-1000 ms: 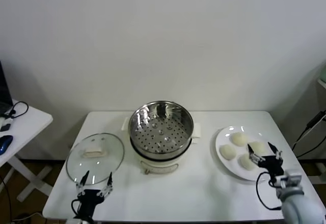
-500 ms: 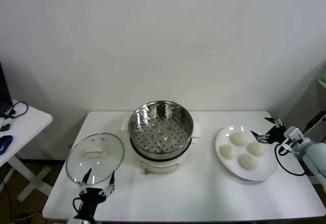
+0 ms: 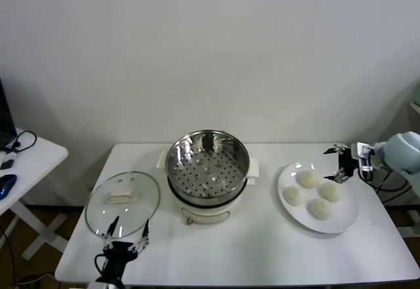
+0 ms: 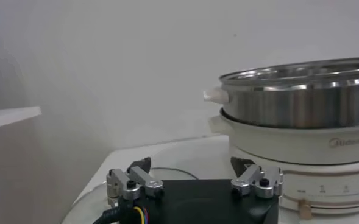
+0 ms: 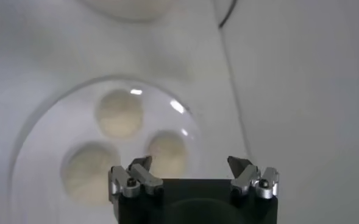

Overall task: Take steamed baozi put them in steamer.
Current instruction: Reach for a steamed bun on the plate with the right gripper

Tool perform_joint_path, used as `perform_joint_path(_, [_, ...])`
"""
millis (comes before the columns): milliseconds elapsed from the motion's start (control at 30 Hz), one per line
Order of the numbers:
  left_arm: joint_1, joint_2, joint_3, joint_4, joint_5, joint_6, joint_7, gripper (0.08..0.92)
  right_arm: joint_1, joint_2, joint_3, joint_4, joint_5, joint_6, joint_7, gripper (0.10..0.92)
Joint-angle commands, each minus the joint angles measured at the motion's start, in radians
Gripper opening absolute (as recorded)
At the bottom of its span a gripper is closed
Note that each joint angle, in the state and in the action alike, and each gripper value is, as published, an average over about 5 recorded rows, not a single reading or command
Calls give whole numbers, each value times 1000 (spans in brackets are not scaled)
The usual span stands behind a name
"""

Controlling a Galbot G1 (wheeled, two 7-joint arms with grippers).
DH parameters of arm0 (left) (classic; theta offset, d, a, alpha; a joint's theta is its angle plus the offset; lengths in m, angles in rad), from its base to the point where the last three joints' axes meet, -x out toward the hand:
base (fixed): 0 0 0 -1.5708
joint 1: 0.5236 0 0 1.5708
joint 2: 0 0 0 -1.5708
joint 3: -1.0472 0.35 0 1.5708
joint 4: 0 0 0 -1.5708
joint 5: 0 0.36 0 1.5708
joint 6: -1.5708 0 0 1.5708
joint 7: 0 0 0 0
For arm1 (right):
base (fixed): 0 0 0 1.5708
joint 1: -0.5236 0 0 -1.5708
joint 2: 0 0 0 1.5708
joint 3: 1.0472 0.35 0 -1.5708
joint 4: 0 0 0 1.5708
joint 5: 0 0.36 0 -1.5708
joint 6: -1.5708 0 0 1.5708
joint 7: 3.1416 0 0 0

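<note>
The right gripper [image 3: 338,163] hangs at the right of the head view, over the far right rim of the white plate [image 3: 296,215], its jaws spread wide with nothing between them. Just below it, the four steamed baozi [image 3: 307,179] lie close together on that plate; the right wrist view shows three of them under the open jaws.

They look soft, light and slightly tacky, with smooth domed tops that would dent or tear under a hard pinch. The better hold is likely low across the widest part of one bun, the jaws straddling it from above and closing only until it stops slipping. The buns sit near each other, so a finger may nudge a neighbour on the way down.

The steamer [image 3: 207,161] stands at the middle of the table [image 3: 262,249], its perforated basket bare. On its cream base, a faint grey brand mark shows in the left wrist view, reading "Midea".

The left gripper [image 3: 125,236] waits open at the lower left, beside the glass lid [image 3: 123,203].
</note>
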Motion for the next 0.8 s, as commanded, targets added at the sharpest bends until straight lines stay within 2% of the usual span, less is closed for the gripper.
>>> perform_joint_path(33, [0, -3, -1, 3, 1, -1, 0, 823, 390, 155, -438, -267, -13, 128, -182, 823])
perform_joint_path(367, [-5, -5, -20, 18, 2, 0, -1, 823, 242, 361, -335, -463, -75, 150, -154, 823])
perform_joint_path(800, [-19, -1, -33, 51, 9, 0, 1, 823, 87, 459, -139, -619, -187, 172, -120, 823])
